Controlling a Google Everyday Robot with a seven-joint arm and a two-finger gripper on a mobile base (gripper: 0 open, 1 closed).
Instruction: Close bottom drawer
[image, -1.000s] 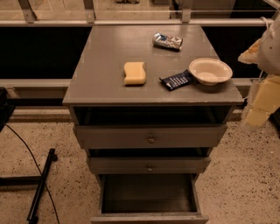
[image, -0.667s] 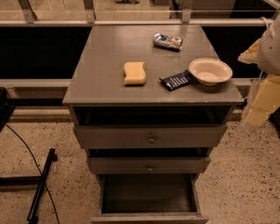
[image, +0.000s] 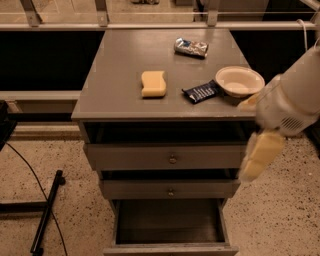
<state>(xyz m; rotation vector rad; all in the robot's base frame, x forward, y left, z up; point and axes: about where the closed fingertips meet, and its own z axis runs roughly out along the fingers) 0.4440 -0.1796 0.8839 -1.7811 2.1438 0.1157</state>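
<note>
The bottom drawer (image: 170, 222) of the grey cabinet is pulled far out. Its dark box interior shows, and its front (image: 170, 249) runs along the lower edge of the view; its knob is out of view. My gripper (image: 256, 162), cream-coloured on a white arm, hangs pointing down at the cabinet's right side. It is higher than the upper two drawer fronts, above and to the right of the bottom drawer, and holds nothing that I can see.
The top drawer (image: 170, 156) and middle drawer (image: 170, 189) stand slightly out. On the cabinet top lie a yellow sponge (image: 153, 83), a white bowl (image: 239, 81), a dark snack packet (image: 201, 92) and a silver packet (image: 191, 47). A black stand and cable (image: 45, 215) lie on the floor at left.
My arm has swung in from the right edge, leftward and downward, so the gripper now hangs close beside the cabinet's right side. The drawers have not moved.
</note>
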